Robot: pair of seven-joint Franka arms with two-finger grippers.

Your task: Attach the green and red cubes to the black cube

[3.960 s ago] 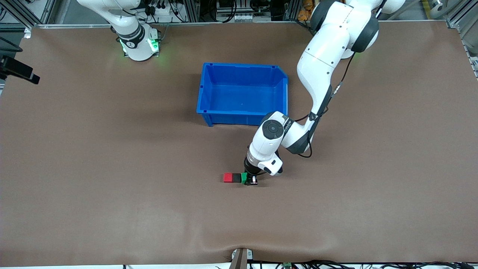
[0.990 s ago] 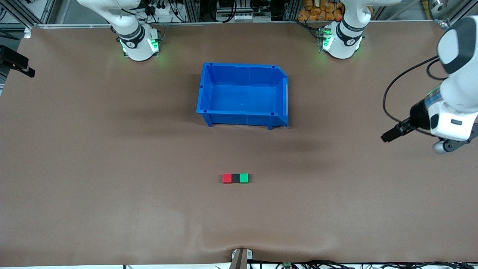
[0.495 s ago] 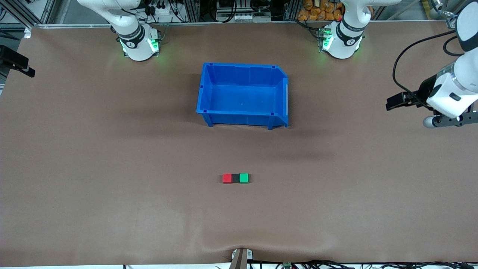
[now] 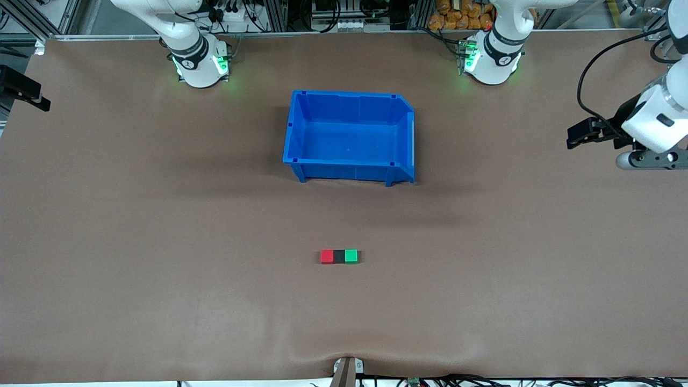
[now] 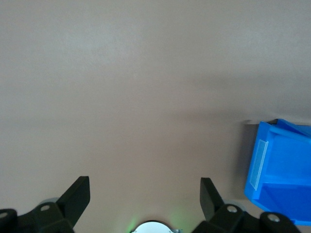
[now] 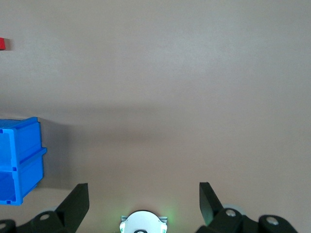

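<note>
Cubes first: the small red cube (image 4: 326, 257), the small black cube (image 4: 338, 257) and the small green cube (image 4: 351, 256) lie in one tight row on the brown table mat (image 4: 161, 226), each touching its neighbour, with the black one in the middle, the red toward the right arm's end and the green toward the left arm's end. The row sits nearer the front camera than the open blue plastic bin (image 4: 349, 137), which holds nothing. Judged from how they lie, both attachments look made, so the step in hand is clearing away; doing it well means keeping both arms high and well off the row, so nothing nudges the joined pieces apart.

At the right arm's end of the table, the right gripper (image 6: 143, 199) hangs over bare mat with its two black fingers spread wide and nothing between them. Its wrist view catches a corner of the bin and a sliver of the red cube at the frame edge, well apart from the fingers; this arm waits.

At the left arm's end, the left gripper (image 4: 578, 134) hovers over bare mat, well apart from the row. Its wrist view shows the fingers (image 5: 77, 196) parted and holding nothing.
</note>
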